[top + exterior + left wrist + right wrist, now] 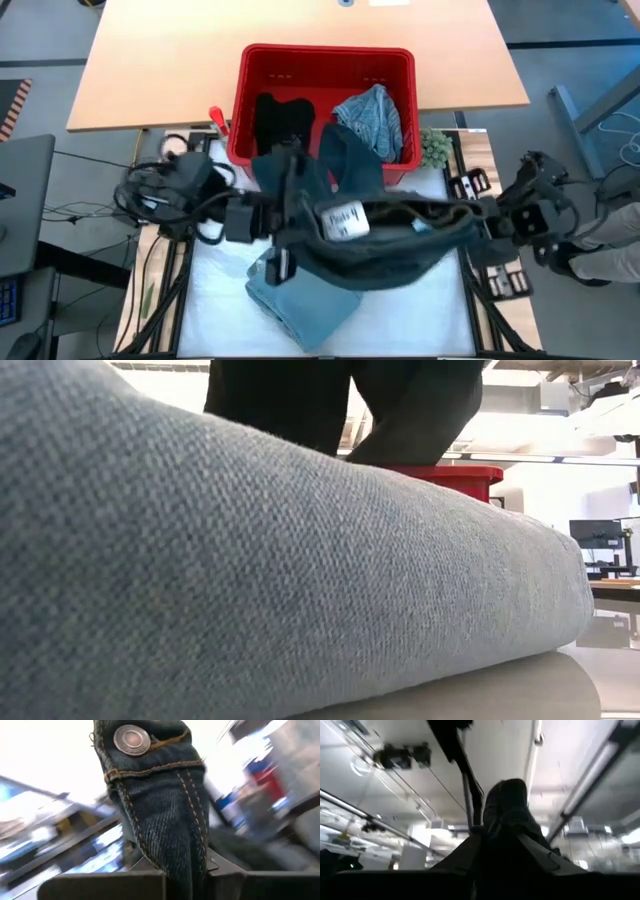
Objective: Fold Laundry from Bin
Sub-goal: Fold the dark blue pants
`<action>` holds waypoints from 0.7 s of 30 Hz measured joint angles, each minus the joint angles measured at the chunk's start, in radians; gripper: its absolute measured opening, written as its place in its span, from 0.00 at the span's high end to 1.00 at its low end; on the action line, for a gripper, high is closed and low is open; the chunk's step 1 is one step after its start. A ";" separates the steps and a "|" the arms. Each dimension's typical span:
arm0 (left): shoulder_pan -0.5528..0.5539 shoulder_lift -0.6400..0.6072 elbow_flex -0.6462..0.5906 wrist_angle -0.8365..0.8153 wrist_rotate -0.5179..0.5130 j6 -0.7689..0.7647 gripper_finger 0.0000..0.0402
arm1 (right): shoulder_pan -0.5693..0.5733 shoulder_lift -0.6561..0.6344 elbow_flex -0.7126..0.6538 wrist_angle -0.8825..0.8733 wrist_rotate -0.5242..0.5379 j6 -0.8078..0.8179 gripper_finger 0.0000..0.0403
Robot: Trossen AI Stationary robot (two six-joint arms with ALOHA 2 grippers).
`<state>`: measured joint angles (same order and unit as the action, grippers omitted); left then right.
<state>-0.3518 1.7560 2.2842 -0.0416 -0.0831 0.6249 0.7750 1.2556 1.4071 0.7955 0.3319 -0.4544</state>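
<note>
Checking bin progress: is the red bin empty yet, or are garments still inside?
Not empty. The red bin still holds a black garment and a blue-white striped one; the jeans hang outside it.

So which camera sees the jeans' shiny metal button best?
The left wrist view: the button fills the top of the jeans pinched in the left gripper. The high view shows the jeans but no button; the low and right wrist views show cloth but no button.

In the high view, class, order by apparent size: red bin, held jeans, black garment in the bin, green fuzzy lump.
1. Held jeans and red bin: alike, unranked.
2. Black garment.
3. Green fuzzy lump.
</note>
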 joint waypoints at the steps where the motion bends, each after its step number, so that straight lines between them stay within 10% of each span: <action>1: 0.001 -0.006 0.013 -0.040 -0.051 0.027 0.98 | 0.006 -0.017 0.000 -0.054 0.043 0.021 0.65; 10: 0.041 -0.014 0.069 -0.240 -0.369 0.158 0.98 | 0.143 -0.157 0.002 -0.455 0.661 0.008 0.46; 21: 0.174 -0.048 0.072 -0.105 -0.672 0.521 0.98 | 0.179 -0.081 -0.004 -0.546 0.535 0.071 0.46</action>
<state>-0.1782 1.7078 2.3558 -0.1465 -0.7555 1.1460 0.9539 1.1745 1.4029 0.2491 0.8667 -0.3832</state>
